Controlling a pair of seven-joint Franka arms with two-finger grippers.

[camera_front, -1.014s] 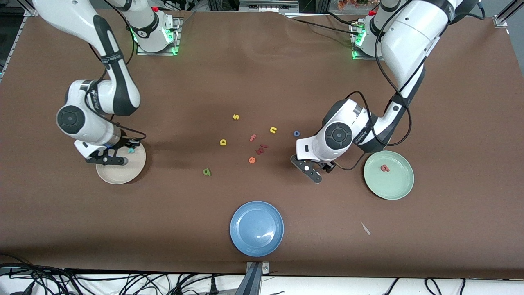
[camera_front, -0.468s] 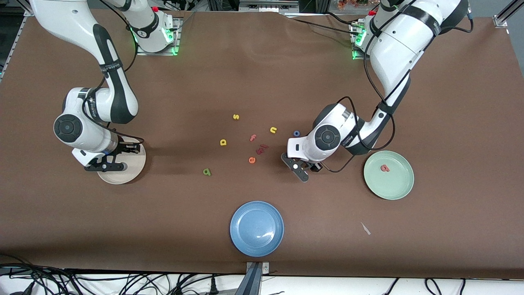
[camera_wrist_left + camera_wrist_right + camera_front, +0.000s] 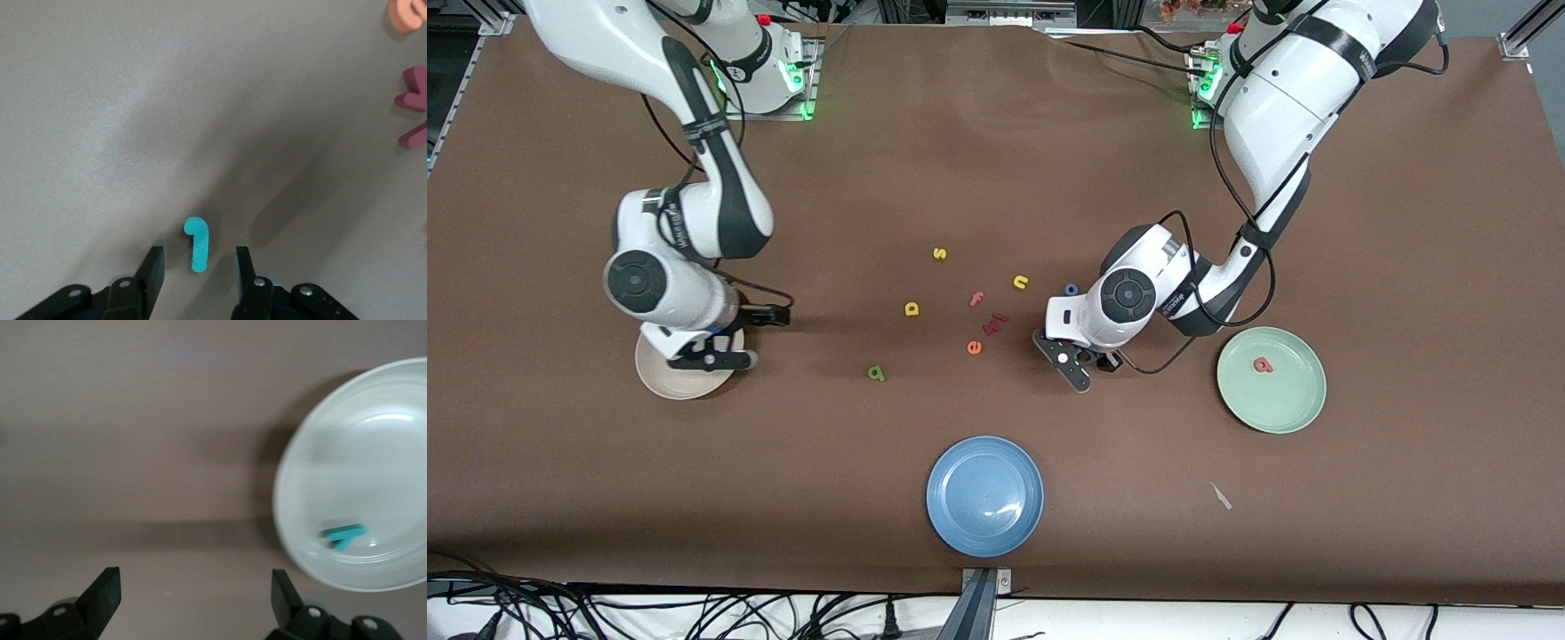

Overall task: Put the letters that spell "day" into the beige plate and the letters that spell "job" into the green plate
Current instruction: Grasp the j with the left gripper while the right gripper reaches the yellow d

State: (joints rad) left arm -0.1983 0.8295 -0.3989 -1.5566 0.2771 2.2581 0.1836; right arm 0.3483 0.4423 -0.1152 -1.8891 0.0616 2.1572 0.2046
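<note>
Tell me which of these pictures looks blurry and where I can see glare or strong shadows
Right wrist view: soft and smeared, the beige plate and teal y fuzzy, a bright sheen on the plate's inner curve. Left wrist view: sharper, the teal j crisp between the left gripper fingers, broad diagonal shadows across the table. Front view: sharp, a small highlight on the blue plate, arm shadows on the brown table.

Teal y (image 3: 343, 535) lies flat in beige plate (image 3: 660, 380). Salmon b (image 3: 1262, 364) lies in green plate (image 3: 1272, 418). Teal j (image 3: 197, 243), blue o (image 3: 1071, 289), yellow d (image 3: 911, 308), green a (image 3: 877, 373) lie on the table.
</note>
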